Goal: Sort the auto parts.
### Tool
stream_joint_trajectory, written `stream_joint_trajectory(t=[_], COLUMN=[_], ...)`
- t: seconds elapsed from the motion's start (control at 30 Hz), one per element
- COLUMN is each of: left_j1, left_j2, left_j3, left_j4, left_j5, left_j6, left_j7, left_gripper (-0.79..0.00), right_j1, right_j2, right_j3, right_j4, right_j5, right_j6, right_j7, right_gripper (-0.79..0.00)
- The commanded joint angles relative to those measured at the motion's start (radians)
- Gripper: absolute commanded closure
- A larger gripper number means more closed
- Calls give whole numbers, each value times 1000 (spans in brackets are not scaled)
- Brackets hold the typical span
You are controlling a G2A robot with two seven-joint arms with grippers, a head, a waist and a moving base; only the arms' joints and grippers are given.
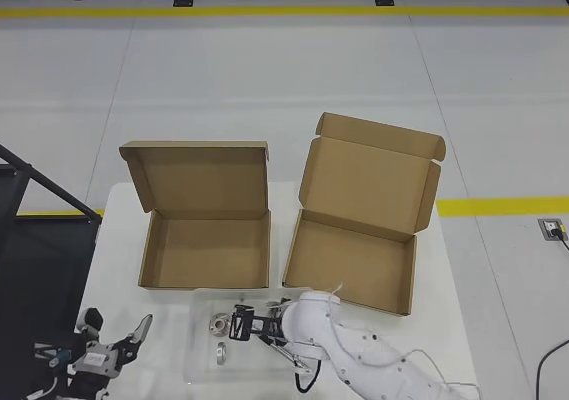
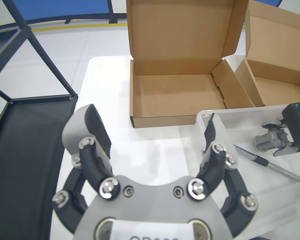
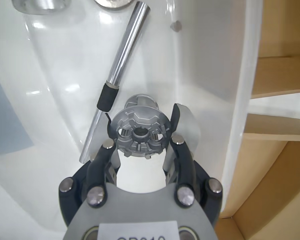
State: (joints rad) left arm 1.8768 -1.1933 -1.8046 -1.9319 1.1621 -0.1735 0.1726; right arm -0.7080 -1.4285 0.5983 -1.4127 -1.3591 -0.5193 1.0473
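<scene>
Black rack (image 1: 4, 270) (beside white table (image 1: 114, 260))

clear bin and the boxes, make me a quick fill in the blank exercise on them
The end effector gripping the toothed hub belongs to the ___ arm.
The left box and right box are open and ___.
The metal rod in the clear bin wears a ___ sleeve.
The left end effector is ___, holding nothing.
Missing: right; empty; black; open.
</scene>
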Motion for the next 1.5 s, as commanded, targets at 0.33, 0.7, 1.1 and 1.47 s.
stream_joint_trajectory(t=[0.33, 0.7, 1.1, 1.47], left_j1=[-9, 7, 7, 7], left_j2=[-4, -10, -10, -10], left_j3=[10, -30, -30, -30], left_j4=[-3, -2, -2, -2], left_j5=[19, -41, -41, -41], left_j6=[-1, 8, 8, 8], left_j7=[-2, 27, 27, 27], left_gripper=[-785, -785, -785, -785], right_j1=[-267, -29, 151, 143], right_j2=[122, 109, 56, 60], right_j3=[360, 473, 338, 360], right_j4=[-594, -165, 215, 177], right_j5=[-184, -30, 17, 35], right_j6=[-48, -36, 17, 34], right_j7=[7, -129, -229, -165], right_gripper=[0, 0, 0, 0])
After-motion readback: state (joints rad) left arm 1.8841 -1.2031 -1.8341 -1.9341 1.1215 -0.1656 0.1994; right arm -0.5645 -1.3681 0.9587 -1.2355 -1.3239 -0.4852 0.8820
